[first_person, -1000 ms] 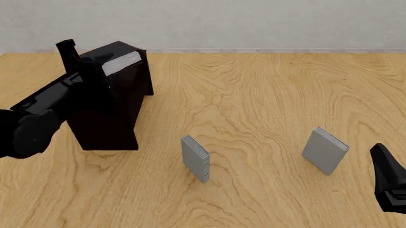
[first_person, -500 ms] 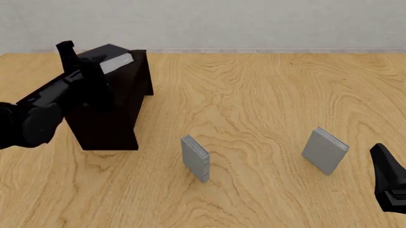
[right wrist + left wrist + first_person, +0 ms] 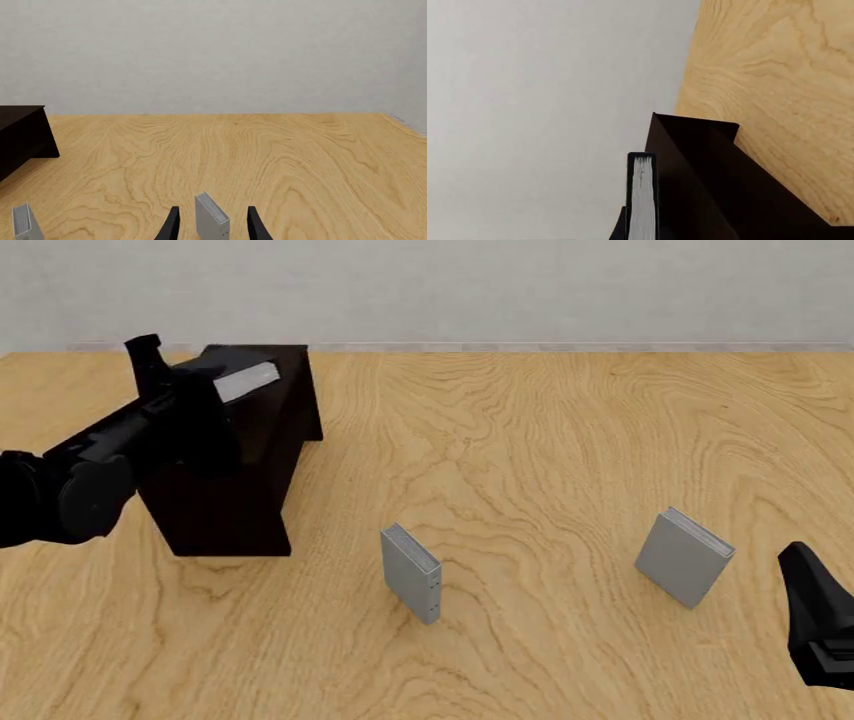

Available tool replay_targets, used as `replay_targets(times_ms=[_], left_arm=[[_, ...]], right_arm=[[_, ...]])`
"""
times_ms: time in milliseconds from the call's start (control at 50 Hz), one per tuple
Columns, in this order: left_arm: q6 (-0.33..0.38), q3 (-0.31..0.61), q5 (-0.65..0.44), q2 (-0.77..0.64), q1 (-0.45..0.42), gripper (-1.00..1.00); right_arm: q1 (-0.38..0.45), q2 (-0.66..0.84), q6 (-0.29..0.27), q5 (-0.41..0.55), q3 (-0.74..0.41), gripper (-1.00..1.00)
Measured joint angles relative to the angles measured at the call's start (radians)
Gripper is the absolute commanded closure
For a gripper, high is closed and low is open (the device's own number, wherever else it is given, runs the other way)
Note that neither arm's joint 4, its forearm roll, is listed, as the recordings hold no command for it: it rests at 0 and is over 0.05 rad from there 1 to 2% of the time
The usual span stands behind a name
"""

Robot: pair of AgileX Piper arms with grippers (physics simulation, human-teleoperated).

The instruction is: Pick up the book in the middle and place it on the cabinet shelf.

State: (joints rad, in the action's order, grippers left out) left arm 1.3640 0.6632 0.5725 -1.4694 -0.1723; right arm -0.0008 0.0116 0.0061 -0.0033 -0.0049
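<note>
since the earlier frames the left arm has drawn in and lowered the book (image 3: 244, 381) slightly, still upright, toward the cabinet shelf (image 3: 260, 470).

going by size: the table (image 3: 561, 460) is largest, then the cabinet at far left, then the book held upright at it with the white page edge up. the left gripper (image 3: 200, 390) sits at the book's near end; its fingers are still clamped on the cover, though dark merges with dark. two grey books (image 3: 411, 572) stand well apart from the cabinet, untouched. the right gripper (image 3: 212, 226) idles, fingers apart, away from both grey books.

judged step: placing, still under way. next calls for working the book into place on the shelf before letting go.
</note>
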Motion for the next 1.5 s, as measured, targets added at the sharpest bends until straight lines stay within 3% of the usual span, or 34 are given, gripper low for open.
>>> replay_targets(times_ms=[380, 400, 820, 1500], left_arm=[[-0.039, 0.005, -0.024, -0.004, 0.003, 1.00], [-0.041, 0.005, -0.024, -0.005, 0.003, -1.00], [-0.101, 0.023, -0.150, 0.059, -0.027, -1.00], [-0.186, -0.011, -0.381, 0.323, -0.130, -1.00]], right_arm=[[0.000, 0.000, 0.000, 0.000, 0.000, -1.00], [0.000, 0.000, 0.000, 0.000, 0.000, -1.00], [0.000, 0.000, 0.000, 0.000, 0.000, -1.00], [0.000, 0.000, 0.000, 0.000, 0.000, -1.00]])
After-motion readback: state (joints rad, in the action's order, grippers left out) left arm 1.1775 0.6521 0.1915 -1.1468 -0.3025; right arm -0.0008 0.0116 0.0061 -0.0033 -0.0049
